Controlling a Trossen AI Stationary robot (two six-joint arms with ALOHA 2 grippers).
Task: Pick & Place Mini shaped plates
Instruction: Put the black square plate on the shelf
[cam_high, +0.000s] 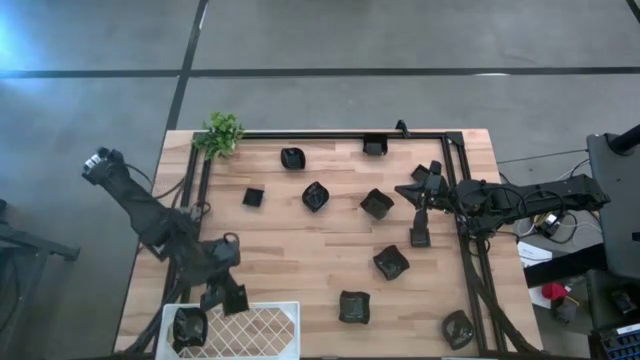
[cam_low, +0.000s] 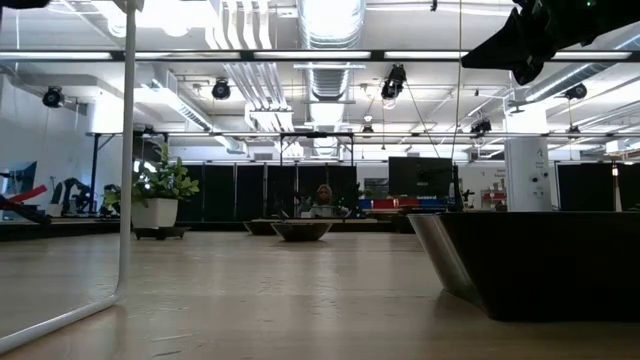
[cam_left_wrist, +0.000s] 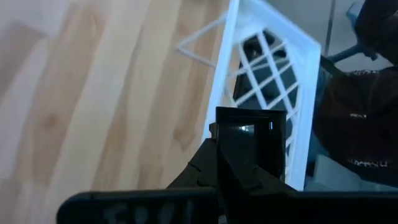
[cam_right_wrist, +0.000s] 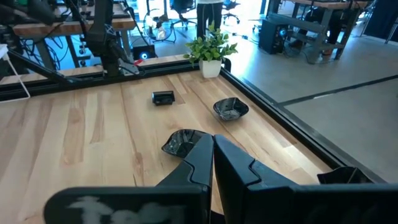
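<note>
The left tool (cam_left_wrist: 249, 163) grips a square plate (cam_left_wrist: 251, 138) beside the white basket (cam_left_wrist: 292, 99).

No text, label, brand, number or sign can be fully read anywhere in these views.

The low view's edge cuts off a near plate (cam_low: 540, 262).

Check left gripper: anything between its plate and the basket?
Nothing visible. The left gripper is shut on a square plate right at the white basket's rim, with only the rim itself left to clear. One plate already lies inside.
</note>
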